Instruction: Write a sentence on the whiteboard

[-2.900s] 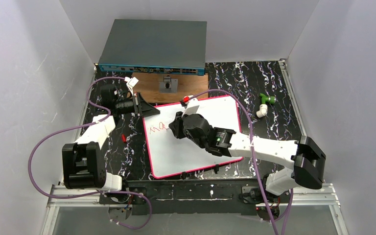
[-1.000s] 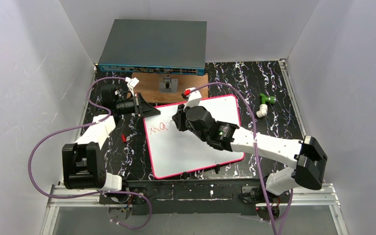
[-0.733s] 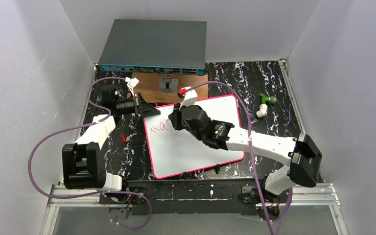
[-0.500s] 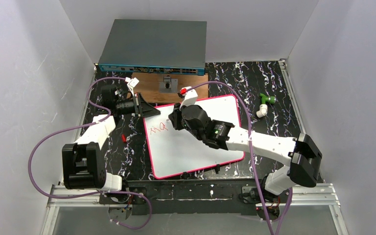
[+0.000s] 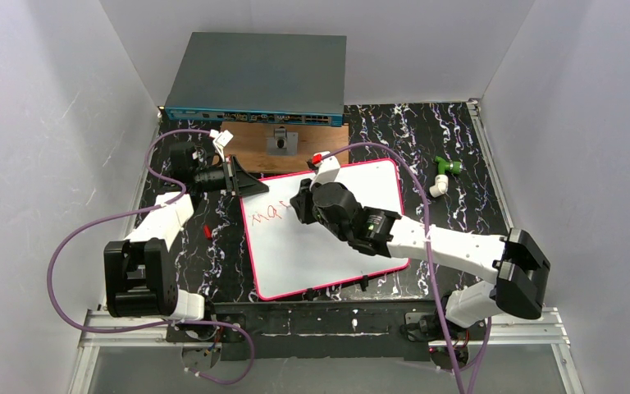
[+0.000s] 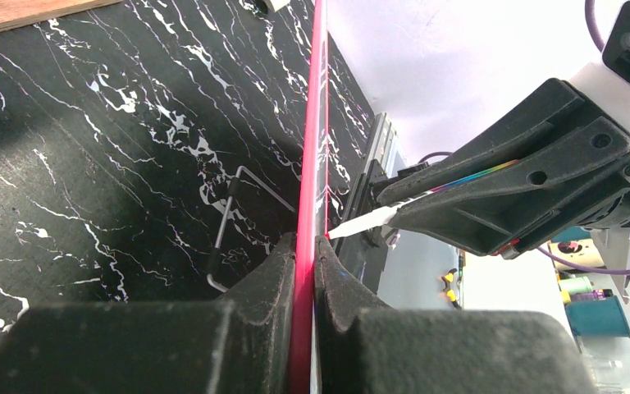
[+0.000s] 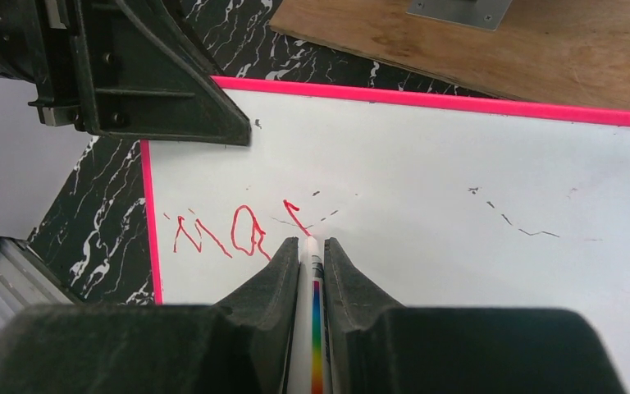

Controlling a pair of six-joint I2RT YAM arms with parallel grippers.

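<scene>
Whiteboard (image 5: 303, 254) is tilted up over the black marbled table (image 5: 426, 139), just in front of a brown wooden board (image 5: 254, 148). The left gripper (image 6: 305, 246) is clamped on its pink rim at the far left corner. The right gripper (image 7: 306, 246) pinches a white marker (image 7: 312, 312), whose tip seems to touch the surface just right of the red sentence (image 7: 234, 232), a few scrawled letters near the board's left edge.

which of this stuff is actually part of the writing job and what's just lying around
In the job: whiteboard, clamped by the left jaws; red sentence; marker in the right jaws.
Lying about: wooden board; grey network switch; green-and-white fitting.
</scene>
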